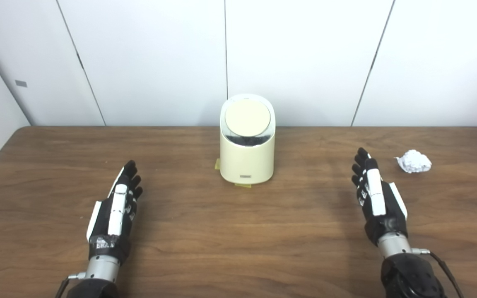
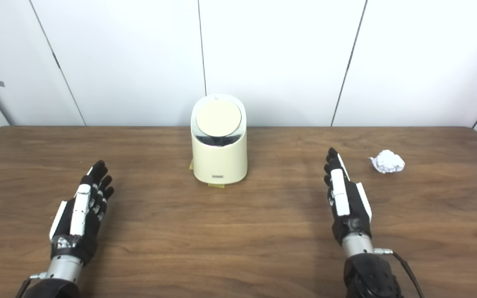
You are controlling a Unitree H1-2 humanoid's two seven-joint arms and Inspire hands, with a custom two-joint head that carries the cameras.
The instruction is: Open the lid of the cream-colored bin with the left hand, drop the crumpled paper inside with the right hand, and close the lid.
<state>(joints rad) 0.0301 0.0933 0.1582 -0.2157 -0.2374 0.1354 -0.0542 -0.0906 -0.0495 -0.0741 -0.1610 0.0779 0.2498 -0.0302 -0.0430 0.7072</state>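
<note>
A cream-colored bin [image 1: 247, 156] stands upright at the middle back of the wooden table [image 1: 238, 248]. Its round lid [image 1: 247, 117] is closed on top, with a dark glossy band on the rim in front of it. A white crumpled paper ball [image 1: 414, 161] lies on the table at the right. My left hand [image 1: 118, 207] rests over the table at the front left, open, fingers stretched forward, holding nothing. My right hand [image 1: 377, 198] is at the front right, open and edge-on, a little to the left of and nearer than the paper ball, not touching it.
Small yellow tape marks [image 1: 218, 164] stick out from under the bin's base. White wall panels [image 1: 304, 62] rise directly behind the table's far edge. Bare wood lies between both hands and the bin.
</note>
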